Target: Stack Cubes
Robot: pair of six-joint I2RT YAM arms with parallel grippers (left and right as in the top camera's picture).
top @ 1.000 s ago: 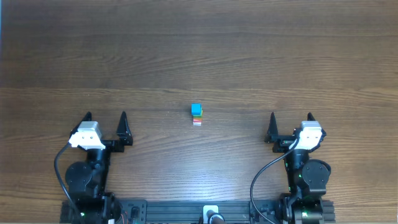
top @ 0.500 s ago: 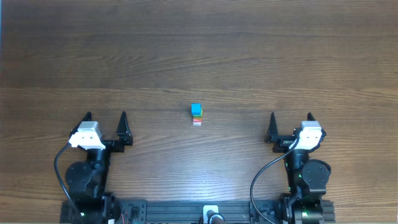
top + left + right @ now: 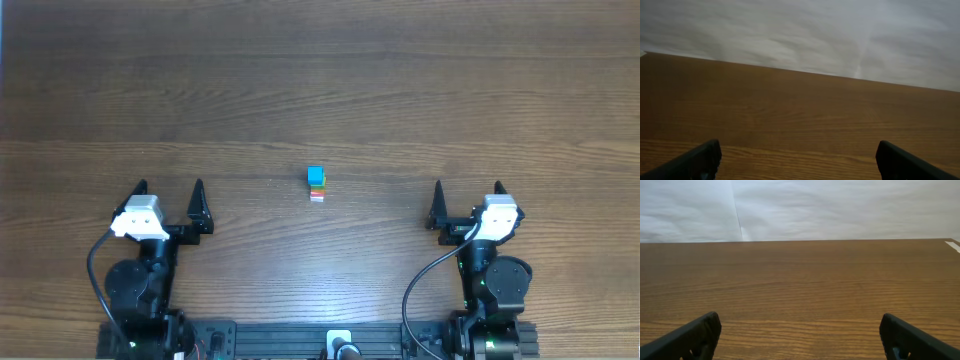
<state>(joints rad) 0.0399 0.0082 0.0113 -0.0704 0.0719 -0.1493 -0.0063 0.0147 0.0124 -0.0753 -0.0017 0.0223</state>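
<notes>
**Cubes stacked mid-table, both claws wide apart at the near edge**

Top view: the stack [image 3: 316, 186] stands at the middle of the table [image 3: 320, 80], with a blue cube [image 3: 316, 176] on top and thin edges of green, orange, white and red showing under it. The left claw [image 3: 169, 185] sits well off to the stack's left and nearer the bases, its fingers spread wide and holding nothing. The right claw [image 3: 468, 186] mirrors it on the other side, just as wide and just as unladen. Plain wood grain runs between the stack and each claw. A black cable [image 3: 95, 270] loops beside the left arm, another [image 3: 408, 290] beside the right, and a dark rail [image 3: 260, 335] joins the two bases.

Left wrist view: the left claw [image 3: 799, 150] shows two dark fingers [image 3: 697, 161] far apart over brown table [image 3: 800, 110], which ends at a pale grey backdrop [image 3: 800, 35].

Right wrist view: the right claw [image 3: 800, 325] is spread as wide, with table [image 3: 800, 275] ahead, the backdrop [image 3: 850, 210] behind it and a small white strip [image 3: 952, 245] at the far edge.
</notes>
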